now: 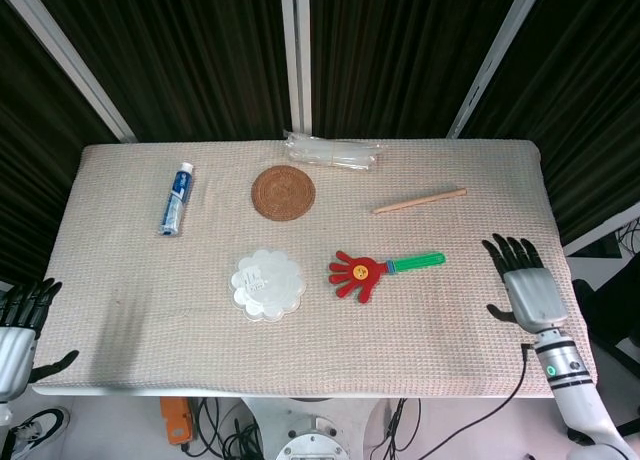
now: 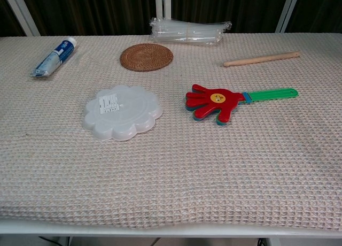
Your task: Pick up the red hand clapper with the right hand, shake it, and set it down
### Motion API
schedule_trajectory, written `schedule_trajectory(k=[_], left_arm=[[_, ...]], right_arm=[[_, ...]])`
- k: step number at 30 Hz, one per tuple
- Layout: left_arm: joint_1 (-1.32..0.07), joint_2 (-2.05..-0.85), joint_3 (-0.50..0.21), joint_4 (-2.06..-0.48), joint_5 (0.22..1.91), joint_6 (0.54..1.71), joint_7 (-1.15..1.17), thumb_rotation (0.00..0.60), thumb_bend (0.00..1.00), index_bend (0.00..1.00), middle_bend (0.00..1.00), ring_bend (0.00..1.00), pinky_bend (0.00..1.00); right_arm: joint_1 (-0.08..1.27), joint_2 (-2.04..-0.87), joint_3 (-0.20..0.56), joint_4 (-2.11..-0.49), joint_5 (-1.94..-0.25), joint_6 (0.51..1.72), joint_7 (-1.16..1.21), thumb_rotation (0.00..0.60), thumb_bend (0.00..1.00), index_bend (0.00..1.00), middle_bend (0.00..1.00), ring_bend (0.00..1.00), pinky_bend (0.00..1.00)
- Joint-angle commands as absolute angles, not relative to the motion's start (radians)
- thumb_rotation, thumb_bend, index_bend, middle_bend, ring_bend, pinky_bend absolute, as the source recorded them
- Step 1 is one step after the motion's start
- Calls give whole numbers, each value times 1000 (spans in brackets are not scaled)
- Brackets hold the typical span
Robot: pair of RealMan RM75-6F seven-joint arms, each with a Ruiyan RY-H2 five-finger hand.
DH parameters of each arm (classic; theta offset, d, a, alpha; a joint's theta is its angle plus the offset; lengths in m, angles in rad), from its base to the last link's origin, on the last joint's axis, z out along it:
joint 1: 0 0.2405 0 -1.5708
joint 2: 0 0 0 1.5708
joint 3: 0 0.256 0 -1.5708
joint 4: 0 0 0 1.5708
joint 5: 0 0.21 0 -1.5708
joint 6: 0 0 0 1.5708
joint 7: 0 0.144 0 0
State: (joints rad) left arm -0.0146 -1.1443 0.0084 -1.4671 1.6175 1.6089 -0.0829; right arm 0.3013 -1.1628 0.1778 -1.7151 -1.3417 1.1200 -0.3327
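Bright, even light; sharp focus

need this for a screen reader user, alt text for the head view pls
A red hand clapper with a green handle lies mid-table; the open right hand hovers over the table's right edge, the left hand waits off the near-left corner.

The red hand-shaped plastic clapper with a green handle (image 1: 385, 268) is lying right of the white flower-shaped plastic lid (image 1: 267, 284), before the round woven rattan coaster (image 1: 283, 193).
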Motion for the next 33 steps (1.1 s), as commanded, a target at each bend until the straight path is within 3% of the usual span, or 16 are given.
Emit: schedule_trajectory(k=[1,8,21,33], left_arm=[[-13,-1145,11,-1466,1617,1606,-84,600,102,44,20,0,31],[-9,-1142,9,-1462,1613,1613,-91,600,102,44,20,0,31],[4,-1137,10,-1450,1607,1627,-111,600,102,44,20,0,31],[11,-1138,10,-1432,1600,1630,-136,600,101,44,20,0,31]], right_arm=[[445,-1156,221,-1786,-1203,961,-480,600,69,0,0,0,0],[611,-1267,231,-1724,-987,857,-638,600,83,0,0,0,0],[768,-1438,197,-1581,-797,856,-716,600,87,2,0,0,0],[828,-1537,173,-1481,-773,872,-690,600,132,204,26,0,0]])
